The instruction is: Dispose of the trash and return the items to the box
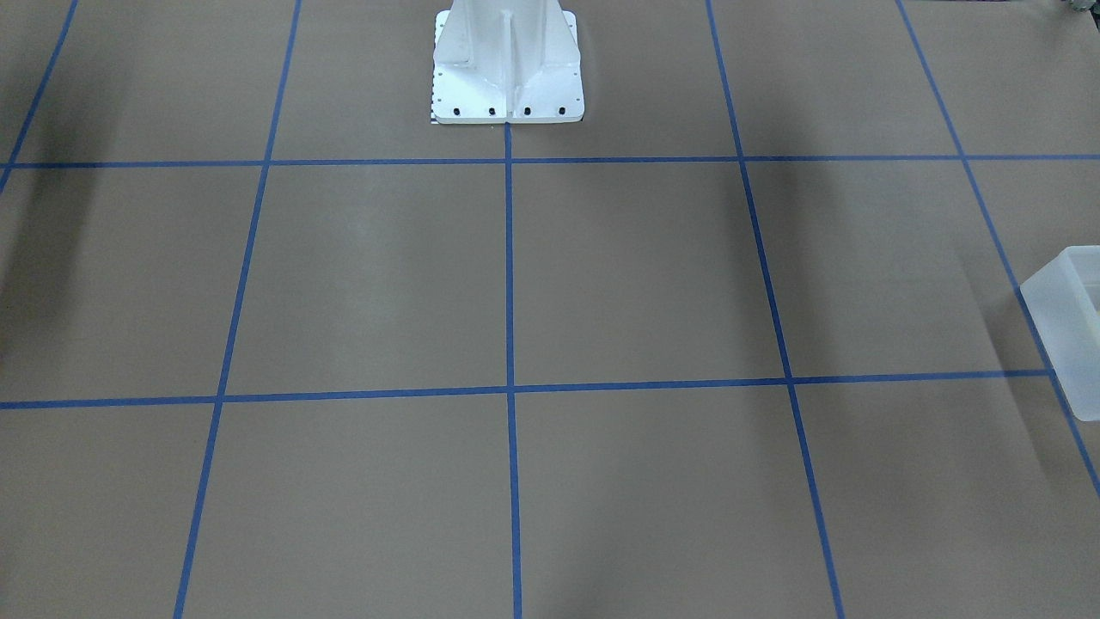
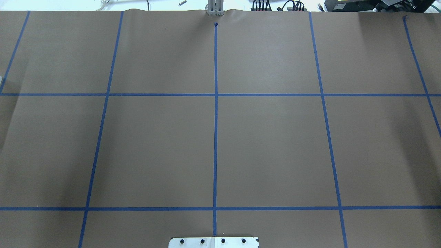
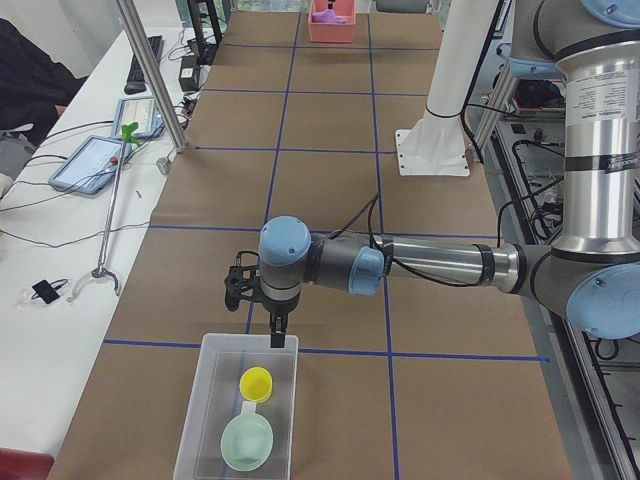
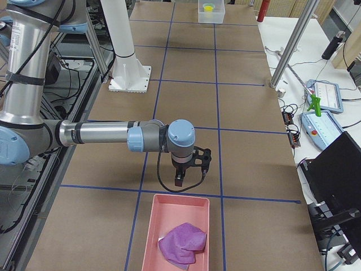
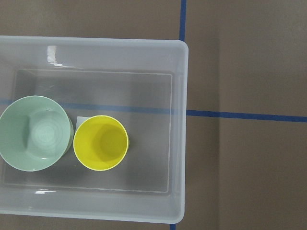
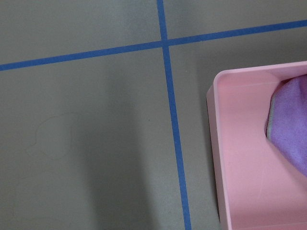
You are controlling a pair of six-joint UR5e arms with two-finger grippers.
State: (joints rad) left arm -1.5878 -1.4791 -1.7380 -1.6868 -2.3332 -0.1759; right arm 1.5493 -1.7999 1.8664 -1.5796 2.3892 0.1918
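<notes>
The frosted-white box (image 3: 190, 420) stands at the table's left end. In it are the yellow cup (image 3: 257, 383) and the mint-green bowl (image 3: 246, 441), side by side. The left wrist view looks straight down on the box (image 5: 184, 120), the cup (image 5: 101, 143) and the bowl (image 5: 34, 133). My left gripper (image 3: 277, 338) hangs well above the box's inner rim. I cannot tell whether it is open. My right gripper (image 4: 178, 180) hangs above the table beside a pink tray (image 4: 155, 226). I cannot tell its state either. A corner of the box shows in the front view (image 1: 1066, 335).
The pink tray holds a crumpled purple cloth (image 4: 181, 243), also in the right wrist view (image 6: 290, 124). The white robot pedestal (image 1: 507, 69) stands at the table's back middle. Blue tape lines grid the brown table. A side desk holds tablets and cables (image 3: 95, 160).
</notes>
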